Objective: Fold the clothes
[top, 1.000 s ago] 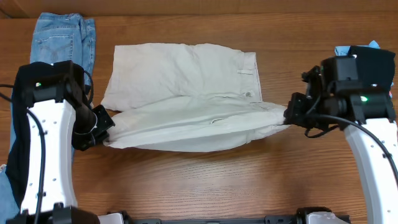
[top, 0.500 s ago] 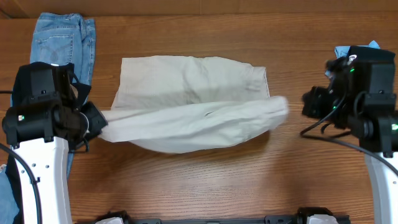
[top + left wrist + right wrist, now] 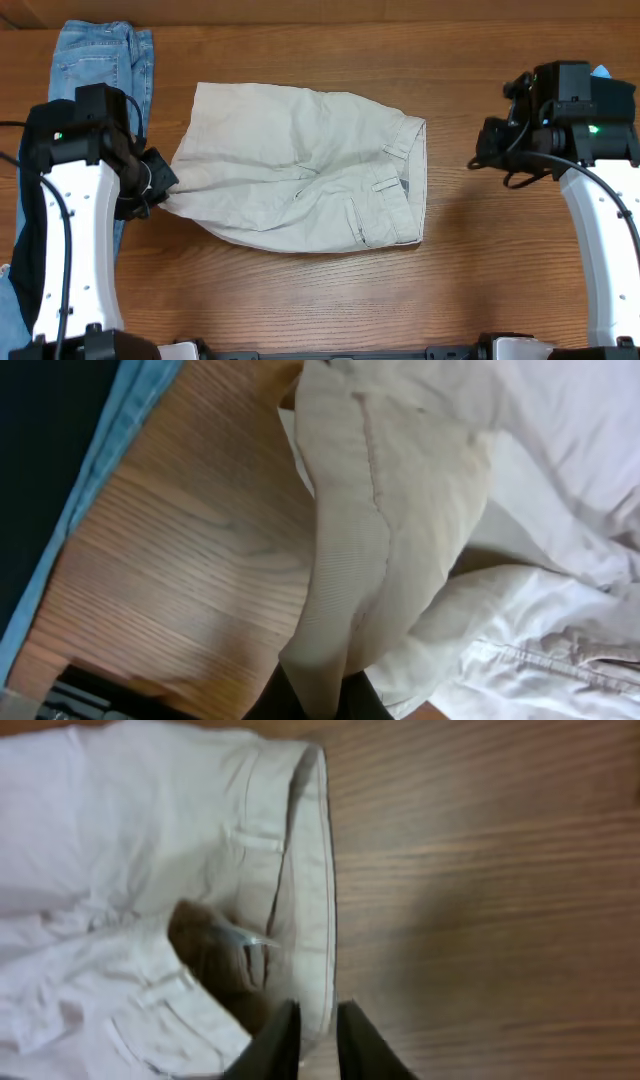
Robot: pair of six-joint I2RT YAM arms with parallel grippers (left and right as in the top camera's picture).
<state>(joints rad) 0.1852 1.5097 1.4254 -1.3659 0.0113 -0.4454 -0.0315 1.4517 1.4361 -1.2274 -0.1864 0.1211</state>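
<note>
Left tool (image 3: 158, 191) tips out of sight beneath pinched beige trousers (image 3: 300, 165)

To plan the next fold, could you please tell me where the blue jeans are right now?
Overhead view: the blue jeans lie at the far left, apart from the beige trousers to their right.

Left gripper (image 3: 158, 190) pinches beige trousers (image 3: 300, 170) corner; right gripper (image 3: 478, 160) apart

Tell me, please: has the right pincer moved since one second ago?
Yes. The right pincer has left the trousers and moved up the picture, nearer to the blue cloth at the far right.
</note>
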